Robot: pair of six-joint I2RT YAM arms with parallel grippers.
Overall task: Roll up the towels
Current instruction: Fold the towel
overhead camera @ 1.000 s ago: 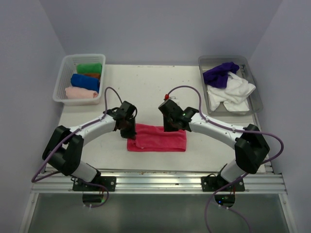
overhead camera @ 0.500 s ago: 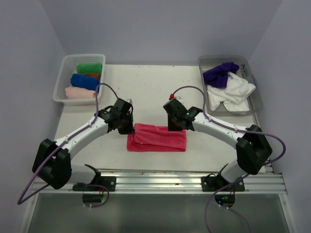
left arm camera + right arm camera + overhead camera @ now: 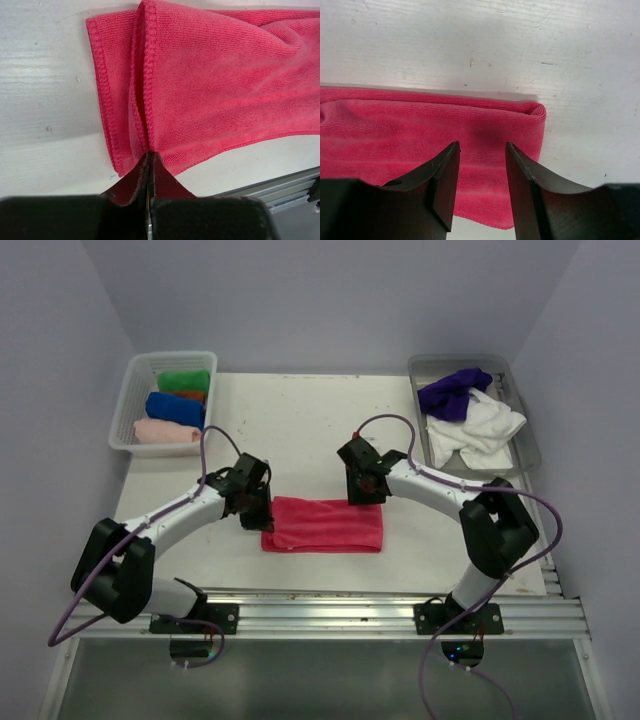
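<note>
Towel check: hot pink towel (image 3: 325, 524) lies on the table (image 3: 300, 420) as a strip running left-right between my arms, left gripper (image 3: 262, 512) pinched shut on its left end, right gripper (image 3: 366, 492) hanging open over its right end, both about equally close.
</note>
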